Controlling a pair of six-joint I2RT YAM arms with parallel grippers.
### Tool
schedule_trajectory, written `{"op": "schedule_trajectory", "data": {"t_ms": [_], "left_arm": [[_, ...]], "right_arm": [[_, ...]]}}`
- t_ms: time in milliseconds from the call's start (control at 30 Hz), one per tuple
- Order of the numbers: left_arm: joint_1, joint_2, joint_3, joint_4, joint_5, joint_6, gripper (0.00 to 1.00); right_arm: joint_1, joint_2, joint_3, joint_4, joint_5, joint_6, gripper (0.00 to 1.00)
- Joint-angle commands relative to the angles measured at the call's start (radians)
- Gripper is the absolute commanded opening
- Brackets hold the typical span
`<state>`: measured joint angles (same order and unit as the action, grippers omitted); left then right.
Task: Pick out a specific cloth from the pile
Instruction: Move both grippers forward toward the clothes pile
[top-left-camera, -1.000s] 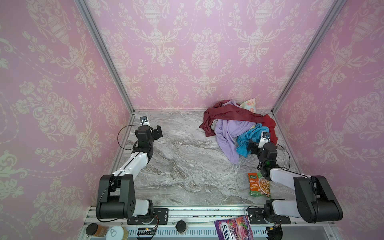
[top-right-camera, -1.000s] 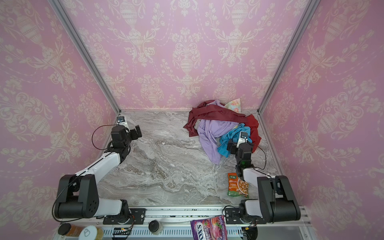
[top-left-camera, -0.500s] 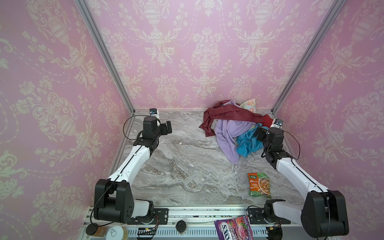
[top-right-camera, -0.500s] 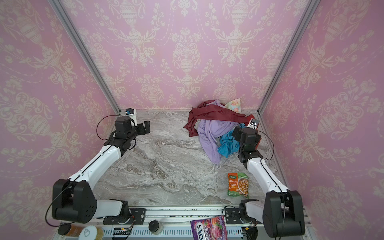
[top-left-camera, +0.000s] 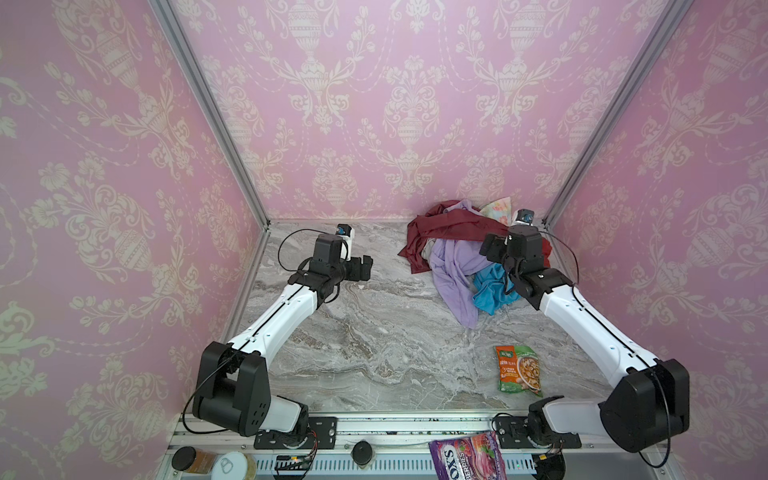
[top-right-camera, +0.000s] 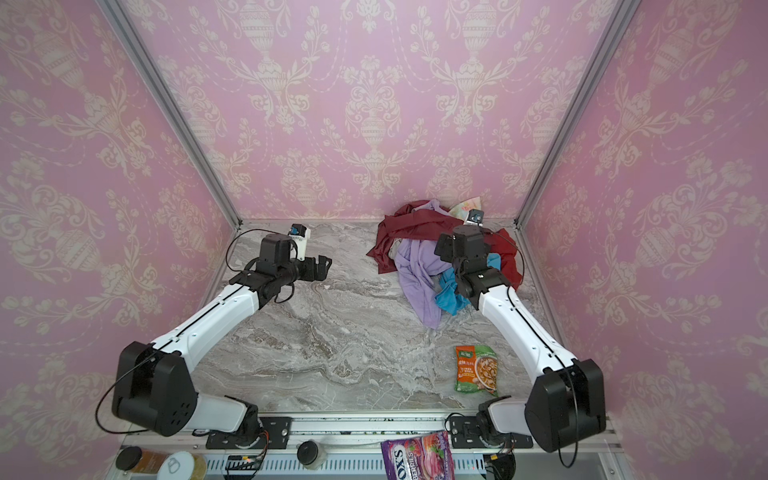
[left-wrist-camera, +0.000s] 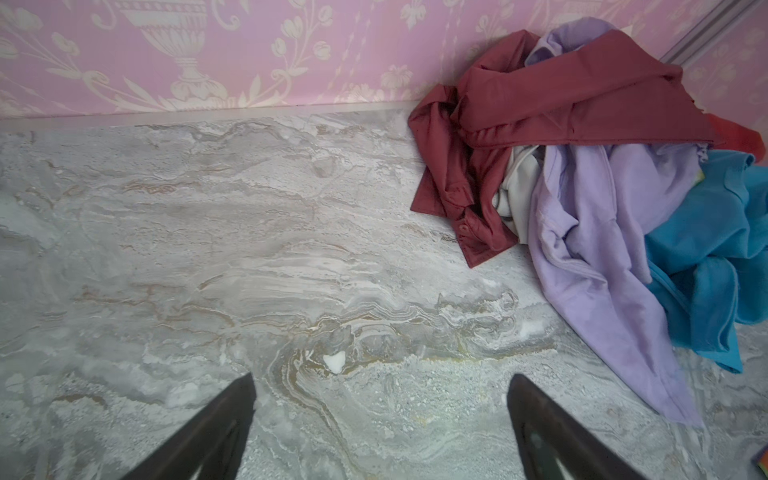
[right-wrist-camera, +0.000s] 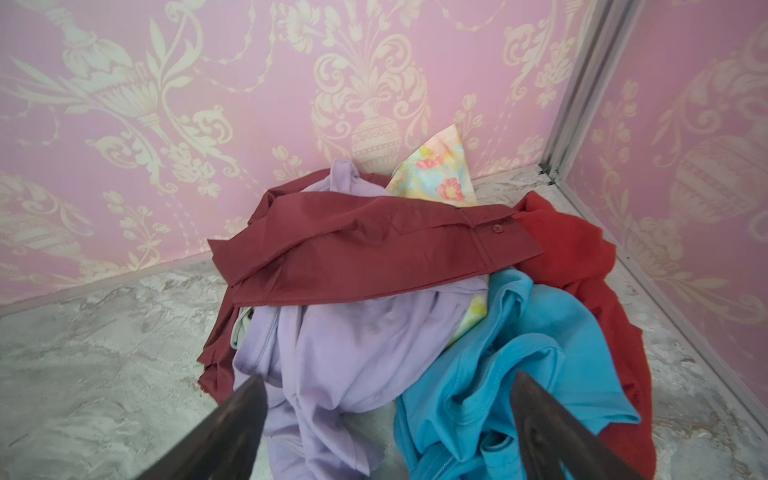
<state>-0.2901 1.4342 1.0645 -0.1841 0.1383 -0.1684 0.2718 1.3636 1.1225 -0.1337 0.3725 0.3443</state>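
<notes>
right arm extended over the pile

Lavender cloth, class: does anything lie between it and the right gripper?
Nothing covers the lower folds of the lavender cloth, which lie bare in front of the open right gripper. The maroon cloth is draped across its upper part, and the teal cloth lies beside it.

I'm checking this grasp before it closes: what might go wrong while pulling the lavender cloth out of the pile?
1. The maroon shirt lies draped across the lavender cloth, so a pull would likely drag it along.
2. The open right pincer hangs over the spot where the lavender cloth meets the teal cloth; closing here may pinch both.
</notes>
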Motion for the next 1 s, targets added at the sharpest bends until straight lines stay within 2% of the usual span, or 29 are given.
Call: {"op": "schedule_trajectory", "data": {"t_ms": [0, 167, 567, 833, 967], "left_arm": [[-0.023, 0.02, 0.035, -0.054, 0.06, 0.043, 0.95], [-0.056, 0.032, 0.024, -0.045, 0.056, 0.058, 0.93], [-0.114, 0.074, 0.031, -0.048, 0.04, 0.067, 0.86], [-0.15, 0.167, 0.112, -0.081, 0.024, 0.02, 0.75], [-0.197, 0.222, 0.15, -0.064, -0.022, -0.01, 0.71]], "right_arm": [[0.051, 0.063, 0.097, -0.104, -0.032, -0.015, 0.89], [0.099, 0.164, 0.188, -0.184, -0.116, -0.048, 0.83], [0.108, 0.243, 0.282, -0.282, -0.112, -0.083, 0.78], [0.021, 0.246, 0.277, -0.271, -0.196, -0.045, 0.7], [-0.059, 0.227, 0.248, -0.221, -0.292, 0.016, 0.68]]}}
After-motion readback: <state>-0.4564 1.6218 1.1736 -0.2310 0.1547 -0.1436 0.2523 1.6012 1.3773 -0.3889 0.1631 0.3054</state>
